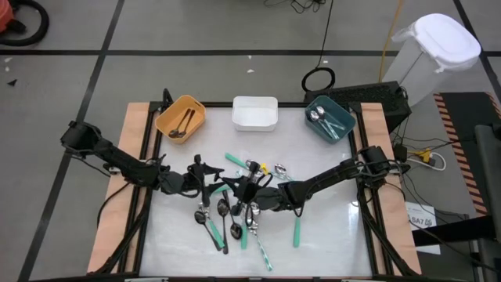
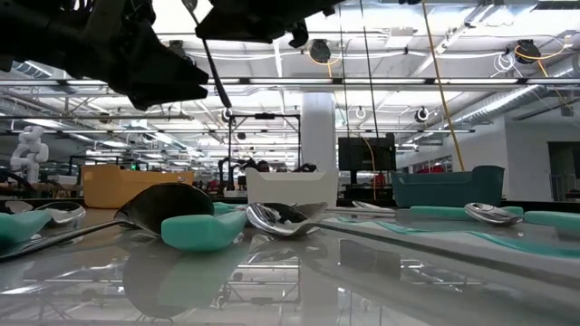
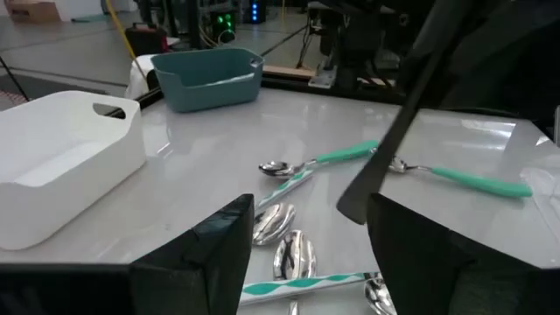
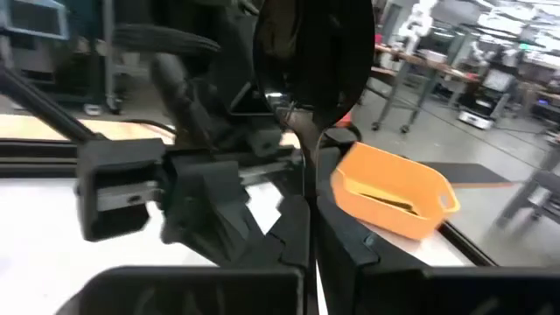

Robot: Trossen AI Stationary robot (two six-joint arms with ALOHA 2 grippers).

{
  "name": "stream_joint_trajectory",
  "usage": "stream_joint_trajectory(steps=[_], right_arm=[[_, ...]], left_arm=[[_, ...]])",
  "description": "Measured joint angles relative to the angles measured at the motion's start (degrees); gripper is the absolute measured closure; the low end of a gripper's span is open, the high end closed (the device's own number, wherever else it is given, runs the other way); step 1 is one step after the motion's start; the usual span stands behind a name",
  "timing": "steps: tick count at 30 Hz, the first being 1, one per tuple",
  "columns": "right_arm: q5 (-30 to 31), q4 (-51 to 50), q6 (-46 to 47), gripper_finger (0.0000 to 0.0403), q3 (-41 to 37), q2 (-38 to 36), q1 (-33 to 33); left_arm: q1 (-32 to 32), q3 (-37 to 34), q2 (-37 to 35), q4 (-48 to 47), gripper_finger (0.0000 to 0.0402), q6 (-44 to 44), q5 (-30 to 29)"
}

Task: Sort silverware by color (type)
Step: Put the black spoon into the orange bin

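Three bins line your table's (image 1: 329, 235) far edge: orange bin (image 1: 181, 117) at 11 o'clock, white bin (image 1: 254, 113) at 12, teal bin (image 1: 329, 119) at 1 — orange and teal each hold spoons. Both arms meet near table centre. Your left gripper (image 1: 205, 182) has its fingers (image 3: 201, 254) spread, nothing between them. Your right gripper (image 1: 252, 193) is clamped tight on a black-handled spoon (image 4: 308, 61), bowl up. Loose silverware (image 1: 235, 219) lies scattered from centre toward 6 o'clock — mint, black and striped handles.
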Motion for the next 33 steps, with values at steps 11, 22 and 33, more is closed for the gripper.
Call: stream_joint_trajectory(steps=[11,22,33], right_arm=[[-4.0,0.8,-0.1,0.0399,0.0,0.0,-1.2],[-10.5,1.1,-0.2,0.0399,0.0,0.0,-1.5],[-12.6,1.1,-1.5,0.0399,0.0,0.0,-1.6]], left_arm=[[0.0,0.0,2.3,5.5,0.0179,3.4,4.7],[-0.1,0.0,6.1,9.4,0.0179,7.8,6.6],[0.0,0.0,6.1,9.6,0.032,9.9,10.3]])
